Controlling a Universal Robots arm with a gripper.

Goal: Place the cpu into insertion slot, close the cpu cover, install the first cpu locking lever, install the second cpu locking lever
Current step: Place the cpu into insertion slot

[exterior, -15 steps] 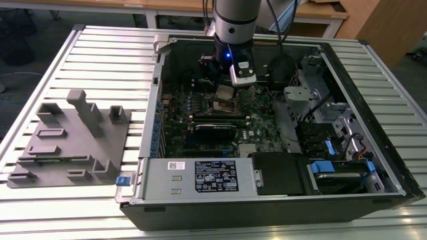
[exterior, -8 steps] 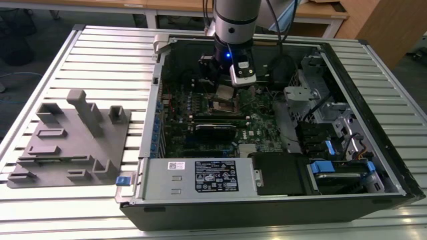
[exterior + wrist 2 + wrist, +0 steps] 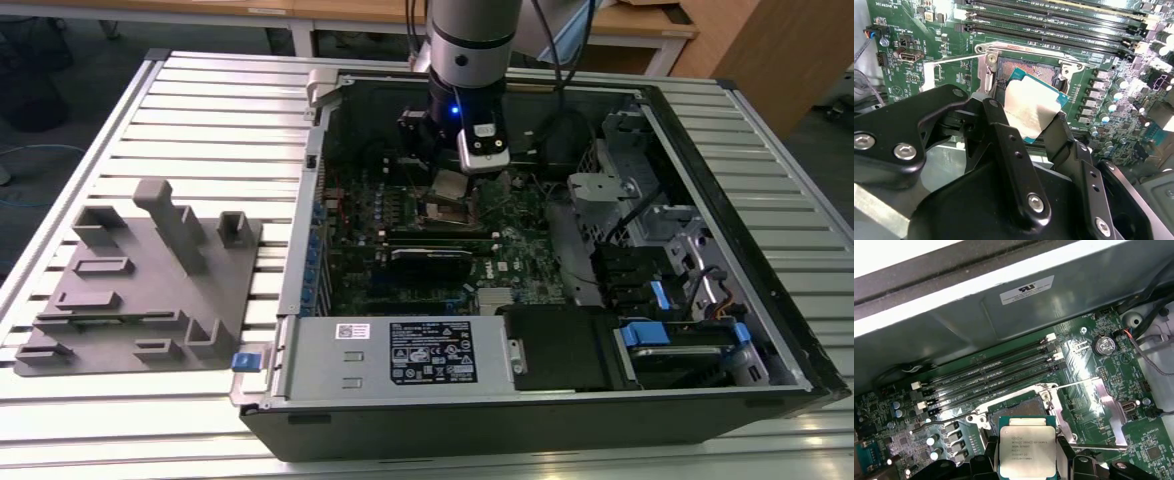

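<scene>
The end effector (image 3: 1027, 119) is clamping the cpu (image 3: 1031, 102) by two opposite edges, holding it just above the slot (image 3: 1026, 75). The cover (image 3: 1106, 407) is lying open alongside. The cpu is probably needing levelling, corners squared to the slot, and no force.

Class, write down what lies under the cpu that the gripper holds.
Below the cpu, gripped by the gripper, sits the open insertion slot with its metal rim. The chip covers part of the slot, so what lies there cannot be seen.
</scene>
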